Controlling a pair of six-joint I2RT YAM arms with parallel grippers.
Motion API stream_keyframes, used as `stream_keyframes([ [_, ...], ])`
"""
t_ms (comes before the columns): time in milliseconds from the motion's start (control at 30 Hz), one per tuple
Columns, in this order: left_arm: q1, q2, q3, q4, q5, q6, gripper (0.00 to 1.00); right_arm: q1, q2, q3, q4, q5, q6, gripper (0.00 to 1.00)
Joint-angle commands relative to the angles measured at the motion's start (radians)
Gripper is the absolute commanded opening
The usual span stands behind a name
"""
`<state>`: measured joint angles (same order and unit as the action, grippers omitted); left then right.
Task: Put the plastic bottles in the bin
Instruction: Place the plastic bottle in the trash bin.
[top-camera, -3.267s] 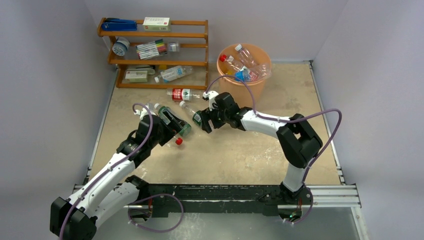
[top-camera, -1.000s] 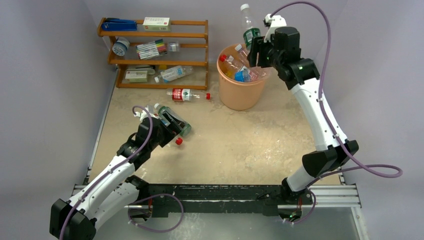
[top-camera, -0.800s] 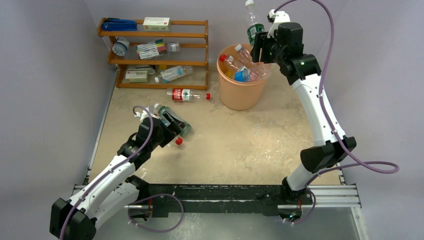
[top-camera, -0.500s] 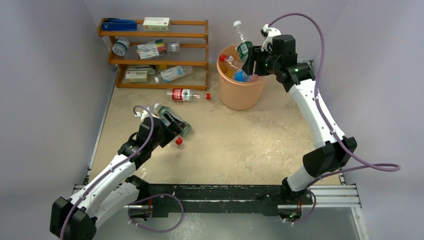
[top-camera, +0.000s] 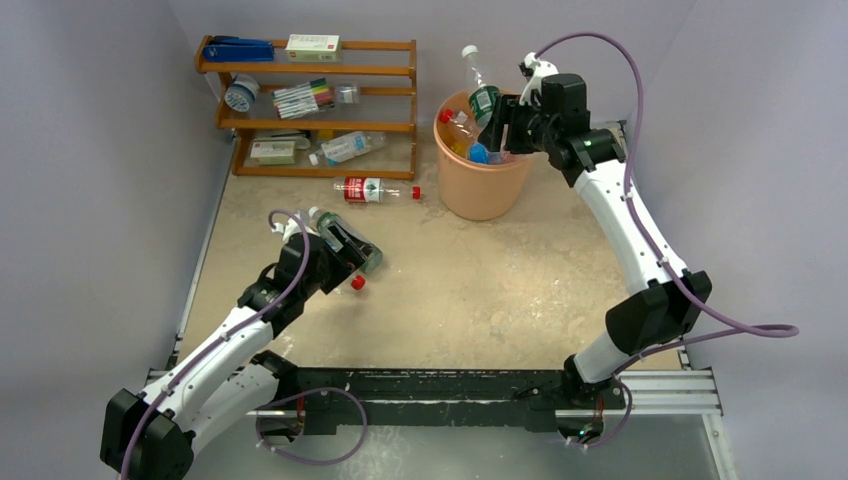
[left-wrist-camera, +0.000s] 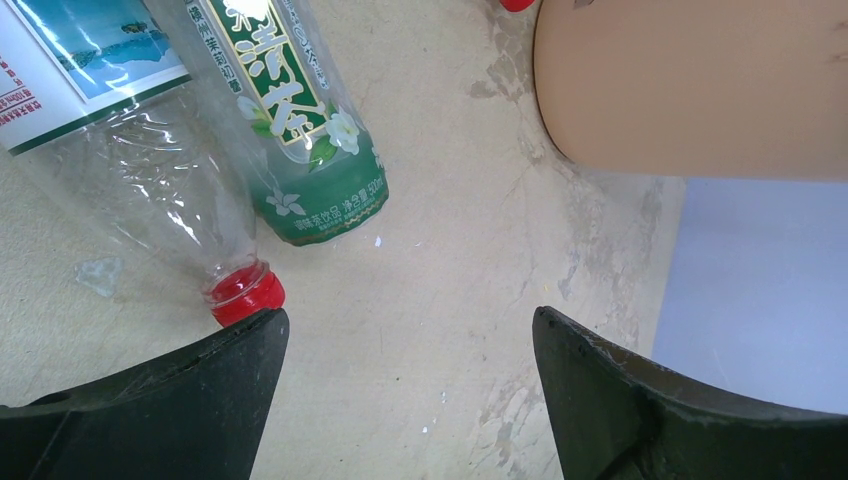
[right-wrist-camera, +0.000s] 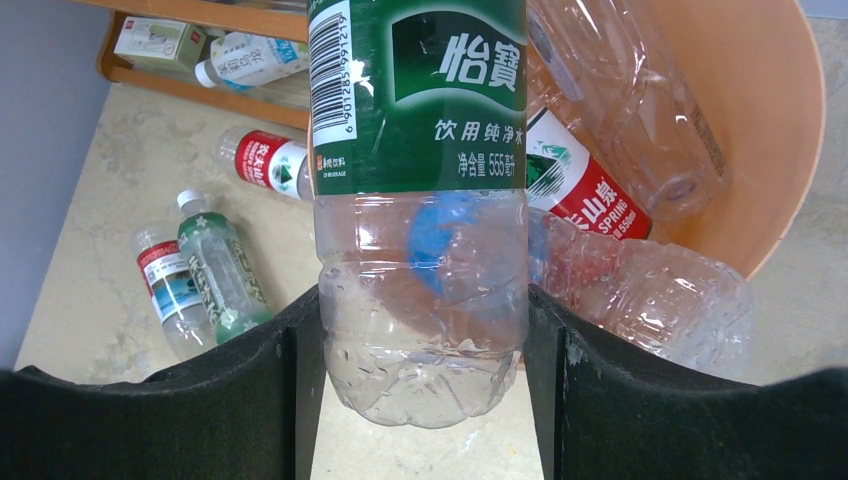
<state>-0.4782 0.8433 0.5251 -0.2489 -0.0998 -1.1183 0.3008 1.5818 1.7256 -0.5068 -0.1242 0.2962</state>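
My right gripper (top-camera: 500, 110) (right-wrist-camera: 422, 300) is shut on the lower body of a clear plastic bottle (top-camera: 481, 88) (right-wrist-camera: 420, 190) with a green label and white cap. It hangs tilted just above the orange-peach bin (top-camera: 480, 195) (right-wrist-camera: 790, 150), which holds several bottles (right-wrist-camera: 590, 195). My left gripper (top-camera: 352, 264) (left-wrist-camera: 405, 330) stands open low over the floor. Just ahead of it lie a green tea bottle (top-camera: 347, 246) (left-wrist-camera: 300, 120) and a clear red-capped bottle (left-wrist-camera: 150, 190), neither between the jaws. A red-labelled bottle (top-camera: 372, 188) (right-wrist-camera: 270, 160) lies on the floor left of the bin.
A wooden shelf (top-camera: 315, 125) at the back left carries marker pens, small boxes and one more clear bottle (top-camera: 350, 147). Walls close in the floor on the left, back and right. The bin's wall (left-wrist-camera: 700, 90) stands to the right of my left gripper.
My right arm has brought the held bottle up and to the right, from the floor to just over the bin's opening. The left arm has not moved.
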Motion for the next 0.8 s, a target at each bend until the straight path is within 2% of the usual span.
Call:
stream_keyframes([
  [0, -0.002, -0.005, -0.008, 0.051, 0.005, -0.003, 0.92, -0.003, -0.002, -0.015, 0.072, -0.043, 0.039, 0.65],
  [333, -0.003, 0.007, -0.025, 0.081, 0.012, -0.011, 0.92, -0.003, 0.02, -0.092, 0.186, -0.049, 0.129, 0.65],
  [600, -0.002, 0.01, -0.037, 0.092, 0.013, -0.011, 0.92, -0.004, 0.027, -0.107, 0.307, 0.048, 0.257, 0.67],
  [767, -0.002, 0.01, -0.043, 0.094, 0.012, -0.006, 0.92, 0.002, -0.002, -0.226, 0.437, 0.047, 0.398, 0.67],
])
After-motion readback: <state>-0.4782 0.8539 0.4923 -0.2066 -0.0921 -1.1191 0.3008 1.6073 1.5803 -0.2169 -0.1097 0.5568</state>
